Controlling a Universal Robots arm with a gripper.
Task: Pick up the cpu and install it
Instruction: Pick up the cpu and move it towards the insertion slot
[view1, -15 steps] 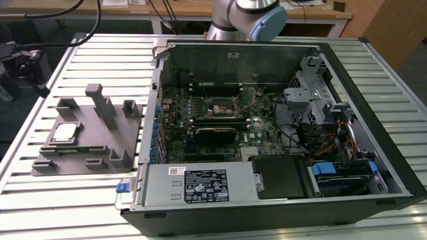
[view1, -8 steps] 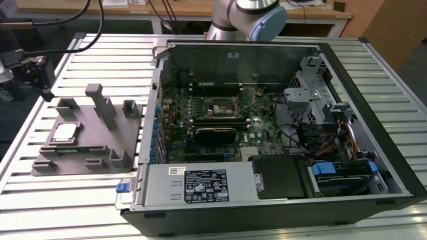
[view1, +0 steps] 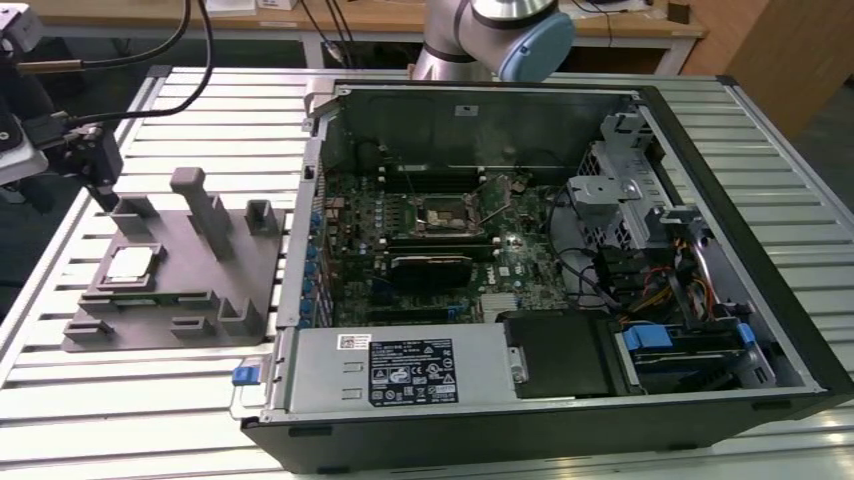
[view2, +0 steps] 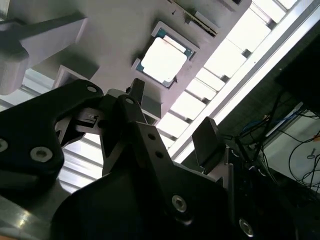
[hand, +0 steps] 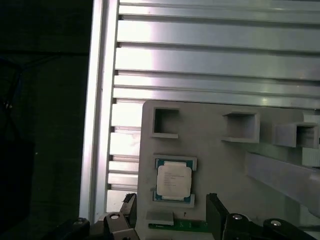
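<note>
Over the grey block (view2: 115, 30), your claw (view2: 172, 107) hangs spread apart; centre the cpu (view2: 164, 60) squarely between its fingers (view2: 206, 137).

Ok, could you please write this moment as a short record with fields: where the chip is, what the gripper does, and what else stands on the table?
chip: the cpu lies flat in a recess of the grey block, not picked up
gripper: the gripper is open and holds nothing; it hangs above the grey block, close to the cpu, not touching it
computer case: open, on the exterior view's right of the grey block
socket: inside the computer case
table: slatted metal, carries the grey block and the computer case
</note>
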